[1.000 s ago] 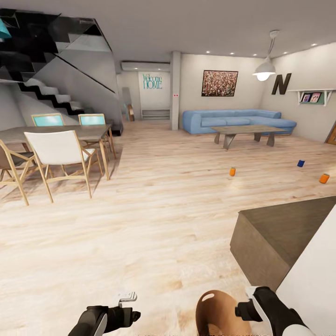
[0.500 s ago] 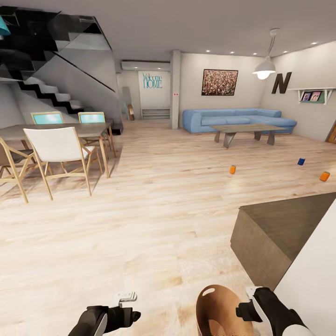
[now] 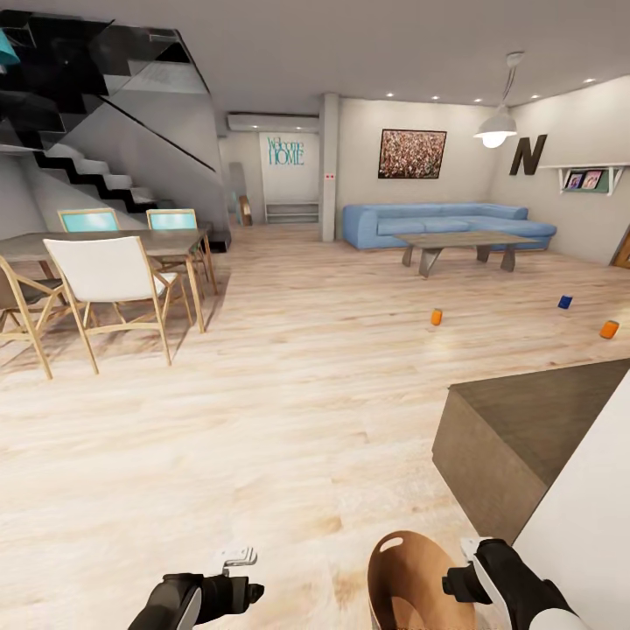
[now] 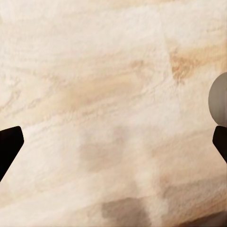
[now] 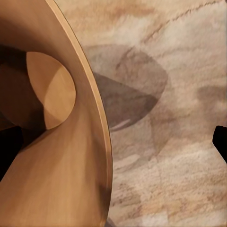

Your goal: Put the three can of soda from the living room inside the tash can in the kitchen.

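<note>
**Ana:** Fingers first: on the left gripper [image 4: 113, 142] the two dark tips sit at opposite edges of the left wrist view, spread wide with bare plank floor [image 3: 289, 411] between them. Nothing held.

**Ben:** And the right gripper [image 5: 113, 142]?

**Ana:** Its fingers are parted too, one tip on each side of the right wrist view. The trash can [image 3: 416, 582] wall runs between them, glossy brown inside [image 5: 52, 94], but I cannot tell whether the fingers actually pinch the rim. In the head view the right gripper [image 3: 459, 582] sits right against the can's rim, low in front of the robot.

**Ben:** Where are the sodas?

**Ana:** All three stand on the living room floor, well ahead. One orange can [image 3: 436, 317] is out in the open boards, in front of the coffee table [image 3: 464, 241]. The dark blue can [image 3: 564, 302] is further right, and the second orange can [image 3: 609, 329] is near the picture's right edge, tilted a little. They are well apart from one another.

**Ben:** Surroundings?

**Ana:** Light blue sofa [image 3: 437, 223] behind the coffee table, dining table with chairs [image 3: 109, 280] on the left, a staircase [image 3: 96, 175] above them, and a dark counter block [image 3: 525, 437] just ahead on the right.
</note>
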### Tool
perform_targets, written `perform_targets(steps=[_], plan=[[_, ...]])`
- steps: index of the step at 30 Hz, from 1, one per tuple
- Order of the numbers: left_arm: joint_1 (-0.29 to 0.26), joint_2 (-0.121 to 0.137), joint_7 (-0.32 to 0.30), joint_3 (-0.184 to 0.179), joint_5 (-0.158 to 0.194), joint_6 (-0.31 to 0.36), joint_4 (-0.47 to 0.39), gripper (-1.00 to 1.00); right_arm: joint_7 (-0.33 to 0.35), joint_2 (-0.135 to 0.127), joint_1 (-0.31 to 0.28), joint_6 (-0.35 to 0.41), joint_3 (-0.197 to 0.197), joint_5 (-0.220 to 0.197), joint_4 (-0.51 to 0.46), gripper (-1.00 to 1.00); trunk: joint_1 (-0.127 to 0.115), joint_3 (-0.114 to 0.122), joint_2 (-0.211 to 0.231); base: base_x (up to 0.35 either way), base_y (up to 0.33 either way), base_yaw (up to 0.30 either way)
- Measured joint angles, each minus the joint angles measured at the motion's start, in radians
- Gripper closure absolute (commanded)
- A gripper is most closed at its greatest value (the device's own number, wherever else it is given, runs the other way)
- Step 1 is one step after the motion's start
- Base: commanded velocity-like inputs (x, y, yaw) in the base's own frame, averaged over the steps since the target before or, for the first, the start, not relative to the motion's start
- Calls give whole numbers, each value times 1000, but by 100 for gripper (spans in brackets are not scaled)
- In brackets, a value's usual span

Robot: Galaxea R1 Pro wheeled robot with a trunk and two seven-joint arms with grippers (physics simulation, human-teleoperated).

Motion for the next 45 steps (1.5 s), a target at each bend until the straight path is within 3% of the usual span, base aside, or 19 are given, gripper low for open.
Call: perform_targets(steps=[8,19,20,24,27,34,36,45], plan=[[0,0,0,0,0,0,0,-100,0,0,0,0,0,0,0,-100,27,-22,-49,0,0,0],[0,1,0,0,0,-5,0,-100,0,0,0,0,0,0,1,-100,27,-22,-49,0,0,0],[0,1,0,0,0,-6,0,-100,0,0,0,0,0,0,1,100,27,-22,-49,0,0,0],[0,1,0,0,0,-9,0,-100,3,0,0,0,0,-12,2,100,27,-22,-49,0,0,0],[0,1,-2,0,0,-13,0,-100,0,0,-1,0,-1,8,0,100,27,-22,-49,0,0,0],[0,2,-4,-2,-1,-32,0,-100,0,0,0,-11,0,6,0,100,27,-22,-49,0,0,0],[0,2,-5,-3,-1,-35,1,-100,3,0,0,-13,0,-10,1,100,19,-16,-35,0,0,0],[0,2,-5,-6,-1,-38,2,-100,2,1,0,-16,0,-9,-1,100,-15,12,28,0,0,0]])
